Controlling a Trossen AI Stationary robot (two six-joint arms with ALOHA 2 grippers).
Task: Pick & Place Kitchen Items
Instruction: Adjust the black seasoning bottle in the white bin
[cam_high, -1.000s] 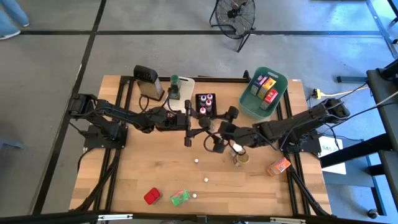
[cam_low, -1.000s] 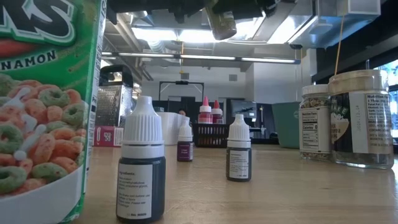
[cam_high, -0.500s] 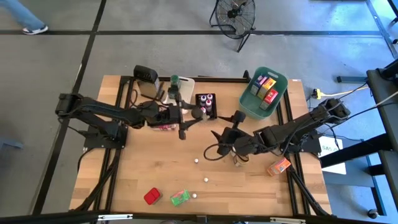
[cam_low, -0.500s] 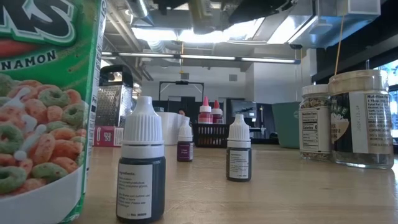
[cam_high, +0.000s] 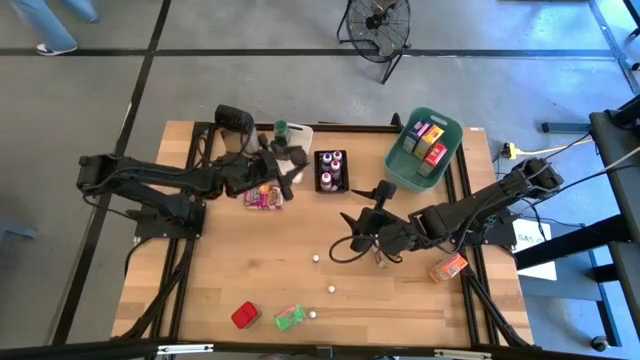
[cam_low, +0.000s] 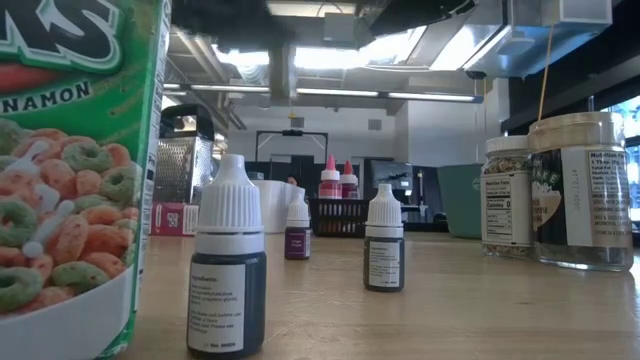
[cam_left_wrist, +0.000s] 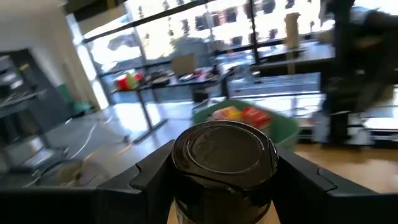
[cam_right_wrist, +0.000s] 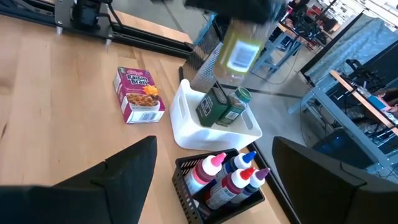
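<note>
Carrying a dark-capped jar (cam_left_wrist: 224, 163) in my left gripper (cam_high: 283, 166) over the white bin (cam_high: 300, 140) at the bench's far edge.
Packets already fill the teal bin (cam_high: 400, 170); bottles, boxes and jars still dot the bench. My right gripper (cam_high: 357, 215) hovers mid-bench, jaws spread and empty, arm held well above the table.

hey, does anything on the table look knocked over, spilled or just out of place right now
Nothing is spilled or damaged. A few items do lie scattered away from the bins: three small white-capped bottles stand loose mid-table, and a red packet and green packet sit near the front edge. The left gripper holds a dark-lidded jar up off the table.
</note>
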